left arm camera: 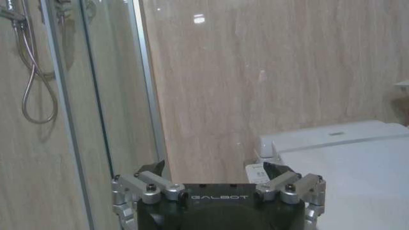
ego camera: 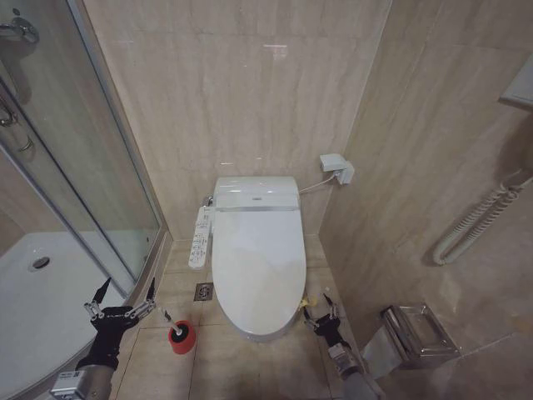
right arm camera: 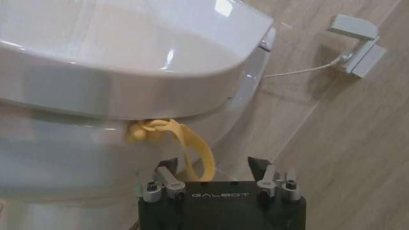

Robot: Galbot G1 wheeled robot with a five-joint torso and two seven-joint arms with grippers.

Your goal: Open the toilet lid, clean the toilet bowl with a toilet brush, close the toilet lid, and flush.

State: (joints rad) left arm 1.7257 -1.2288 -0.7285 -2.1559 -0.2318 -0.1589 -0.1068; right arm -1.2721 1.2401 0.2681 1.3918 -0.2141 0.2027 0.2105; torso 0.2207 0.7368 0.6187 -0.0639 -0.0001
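The toilet lid (ego camera: 256,250) is down and lies flat over the toilet bowl, so from where I stand the bowl itself is covered. I judge that the task is at its very beginning: opening, brushing, closing and flushing all remain to do.

The right gripper (ego camera: 323,314) is low beside the front right edge of the toilet, with its fingers open and empty. In the right wrist view a yellow strap (right arm camera: 185,143) hangs from under the lid rim, just in front of this gripper (right arm camera: 213,167), but the fingers do not hold it.

The left gripper (ego camera: 123,300) is also open wide and holds nothing. It hangs over the floor near the shower tray (ego camera: 50,308), a little to the left of the toilet brush (ego camera: 180,331), which stands in its small red holder on the floor tiles beside the toilet.
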